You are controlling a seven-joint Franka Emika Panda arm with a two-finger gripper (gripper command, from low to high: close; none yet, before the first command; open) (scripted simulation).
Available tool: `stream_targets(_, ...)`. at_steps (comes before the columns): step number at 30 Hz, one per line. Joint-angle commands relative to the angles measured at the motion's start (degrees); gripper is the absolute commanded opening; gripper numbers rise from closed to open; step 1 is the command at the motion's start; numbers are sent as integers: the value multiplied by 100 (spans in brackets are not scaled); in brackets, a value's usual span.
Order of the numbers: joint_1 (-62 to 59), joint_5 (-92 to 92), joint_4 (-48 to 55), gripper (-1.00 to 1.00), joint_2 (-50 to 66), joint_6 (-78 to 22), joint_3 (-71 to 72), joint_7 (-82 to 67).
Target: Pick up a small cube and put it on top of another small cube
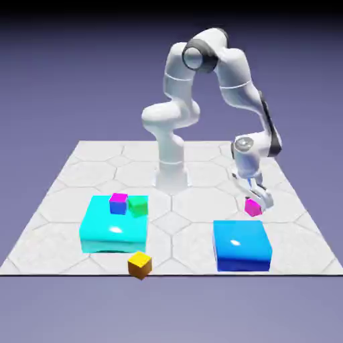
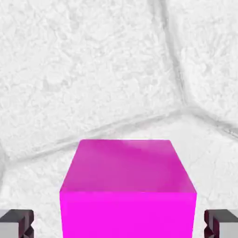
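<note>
Claw (image 2: 119, 224) open around magenta cube (image 2: 128, 195).

Exterior view: you can read no text, label, brand, number or sign here.
Hand view: nothing for you to read here either — no words, no figures.
</note>
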Motion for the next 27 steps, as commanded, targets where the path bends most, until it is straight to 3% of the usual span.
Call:
stream_targets(1,0,0,0,-100,0,0,0,0)
stream_targets(13,-102,-1729,-816,-100,-1871,-1256,-195,1880)
stream_targets(27,1269,-2614,1604,-100,-448,-1638,-3102,2101)
